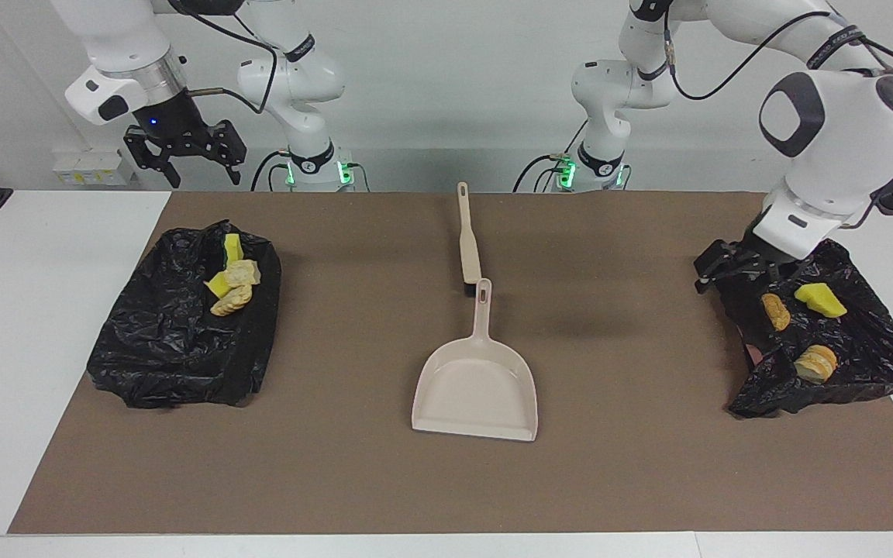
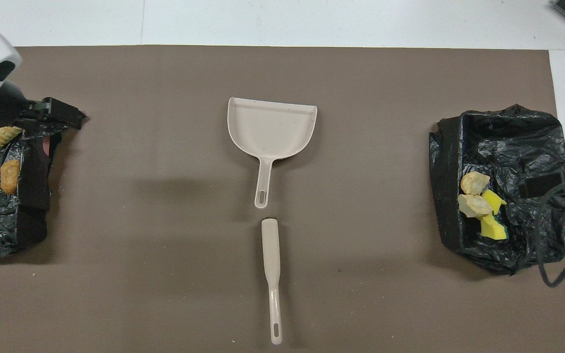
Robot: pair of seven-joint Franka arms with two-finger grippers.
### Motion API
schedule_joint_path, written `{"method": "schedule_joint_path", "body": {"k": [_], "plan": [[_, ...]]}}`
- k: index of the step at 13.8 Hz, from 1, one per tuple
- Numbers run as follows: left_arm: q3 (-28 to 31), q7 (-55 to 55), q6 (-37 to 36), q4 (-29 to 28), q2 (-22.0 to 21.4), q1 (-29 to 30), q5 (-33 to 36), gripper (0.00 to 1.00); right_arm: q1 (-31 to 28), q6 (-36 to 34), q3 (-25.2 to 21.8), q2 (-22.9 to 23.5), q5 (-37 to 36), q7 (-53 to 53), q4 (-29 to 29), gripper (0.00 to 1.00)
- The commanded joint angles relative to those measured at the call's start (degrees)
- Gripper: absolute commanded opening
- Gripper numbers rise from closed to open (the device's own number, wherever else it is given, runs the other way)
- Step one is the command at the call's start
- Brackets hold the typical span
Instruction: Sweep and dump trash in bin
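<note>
The left end effector is hanging with its jaws apart and nothing between them, high over the rim of the black-lined bin at the left arm's end of the bench. The right end effector is waiting, raised and likewise open and empty, over the bin at the right arm's end.

The trash is lying in the two bins: four pieces are sitting bunched together in the right arm's bin, while a yellow sponge chunk and two pastry rolls are resting on the liner of the left arm's bin. None is showing on the brown mat, so the job is looking finished.

The dustpan is lying empty mid-mat, and the brush is lying nearer to the robots, its end just beside the dustpan's handle tip.

The pieces are probably weighing very little; the sponge is likely squashing under a pinch and the rolls crumbling, so sweeping is suiting them better than gripping. The dustpan is looking stiff and light, best taken by its slim handle.
</note>
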Motion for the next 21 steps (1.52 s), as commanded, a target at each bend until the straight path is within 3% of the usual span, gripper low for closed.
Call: {"method": "schedule_joint_path", "body": {"k": [1,7,16,21], "plan": [[0.2,1.4,-1.9,-1.5,-2.7,0.9,2.3,1.0,-0.9,-0.6,0.7,-0.1,-0.3,-0.6,0.4,1.0],[0.1,1.0,-0.5,-12.1,-12.9,-0.1,5.6,1.0,-0.9,-0.6,0.7,-0.1,-0.3,-0.6,0.4,1.0],[-0.2,0.5,-11.4,-7.6,-14.3,0.1,6.1,1.0,-0.9,-0.6,0.6,-0.1,-0.3,-0.6,0.4,1.0],[-0.4,0.7,-11.8,-8.0,-14.8,-0.2,6.2,1.0,-0.9,-0.6,0.7,-0.1,-0.3,-0.6,0.4,1.0]]}}
